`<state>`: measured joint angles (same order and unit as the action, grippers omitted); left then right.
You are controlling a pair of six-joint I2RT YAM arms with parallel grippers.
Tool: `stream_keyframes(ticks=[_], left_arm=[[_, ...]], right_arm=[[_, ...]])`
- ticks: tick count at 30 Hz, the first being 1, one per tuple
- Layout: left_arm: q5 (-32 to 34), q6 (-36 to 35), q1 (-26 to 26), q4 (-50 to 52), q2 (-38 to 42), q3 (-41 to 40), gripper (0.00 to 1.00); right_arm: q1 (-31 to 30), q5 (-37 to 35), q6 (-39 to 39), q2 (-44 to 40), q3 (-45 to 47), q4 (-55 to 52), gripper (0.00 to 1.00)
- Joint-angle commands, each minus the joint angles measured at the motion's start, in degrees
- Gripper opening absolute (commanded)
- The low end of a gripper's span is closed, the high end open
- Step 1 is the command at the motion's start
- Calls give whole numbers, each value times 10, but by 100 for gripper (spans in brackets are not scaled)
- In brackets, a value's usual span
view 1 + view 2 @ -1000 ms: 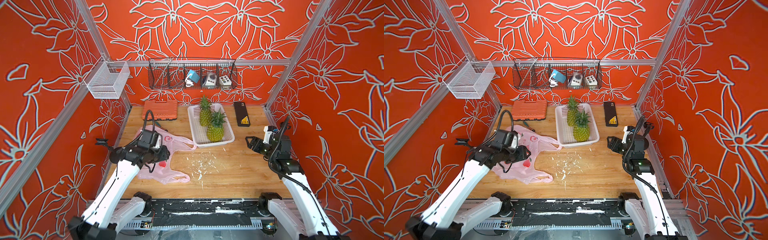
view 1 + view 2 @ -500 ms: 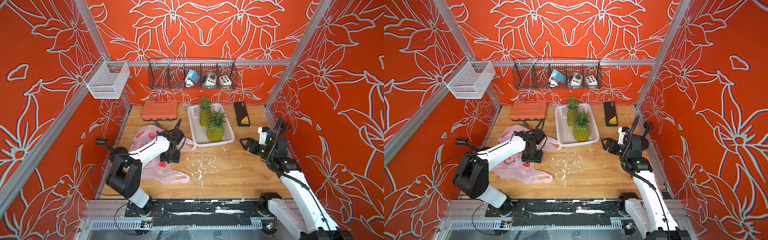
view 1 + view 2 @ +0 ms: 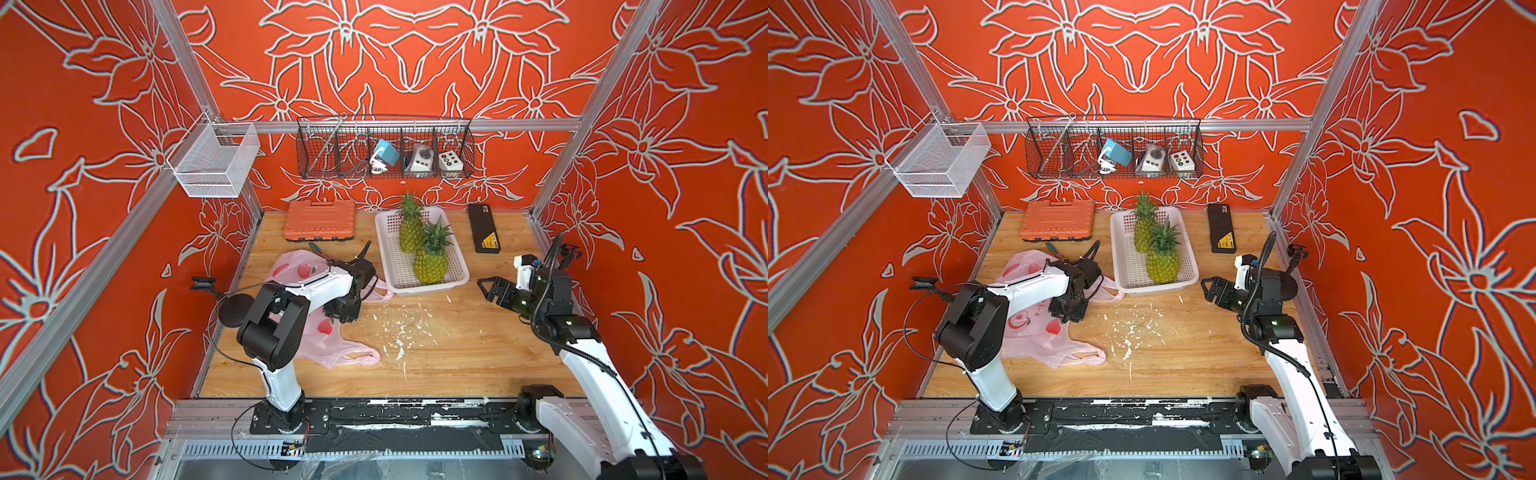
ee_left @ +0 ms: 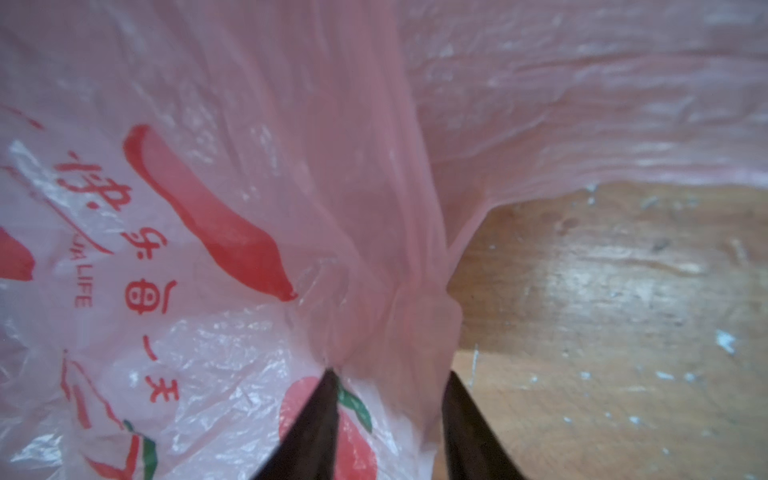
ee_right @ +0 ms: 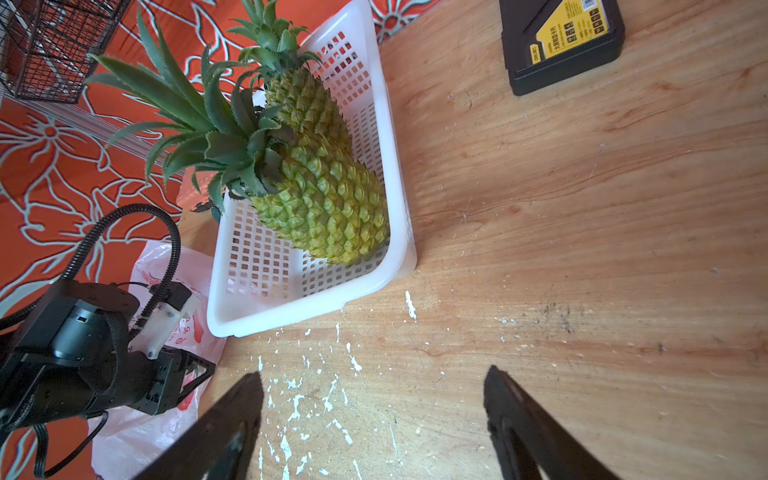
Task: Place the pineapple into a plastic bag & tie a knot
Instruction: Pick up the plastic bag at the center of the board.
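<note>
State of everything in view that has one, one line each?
plastic bag: lying crumpled, empty, not knotted
left gripper: jaws astride a bunched bag fold, grip unclear
right gripper: open, empty
white basket: holds both pineapples
front pineapple: lying in basket
rear pineapple: lying in basket
orange case: closed
black box: closed

Both top views look down from high in front over the whole tabletop (image 3: 457, 353); the left wrist view sits close on the plastic bag (image 4: 249, 124), shared with the low right wrist view.
</note>
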<state>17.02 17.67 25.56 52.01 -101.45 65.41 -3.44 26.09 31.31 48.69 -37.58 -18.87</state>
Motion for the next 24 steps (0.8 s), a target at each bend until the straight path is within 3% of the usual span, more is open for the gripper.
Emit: stream_keyframes(ticks=[1, 5, 13, 19, 24], left_arm=[[14, -3, 2, 14, 3, 16, 23], [12, -15, 1, 27, 9, 26, 0], [-52, -37, -23, 83, 84, 75, 0], [-146, -55, -63, 196, 156, 226, 0], [-237, -65, -93, 281, 165, 345, 0]], right_arm=[[-3, 8, 9, -2, 7, 8, 85], [-3, 8, 7, -4, 7, 6, 83], [-34, -1, -36, 17, -32, -30, 83], [-147, -86, -101, 95, -112, -94, 88], [-178, -117, -110, 141, -161, -88, 97]])
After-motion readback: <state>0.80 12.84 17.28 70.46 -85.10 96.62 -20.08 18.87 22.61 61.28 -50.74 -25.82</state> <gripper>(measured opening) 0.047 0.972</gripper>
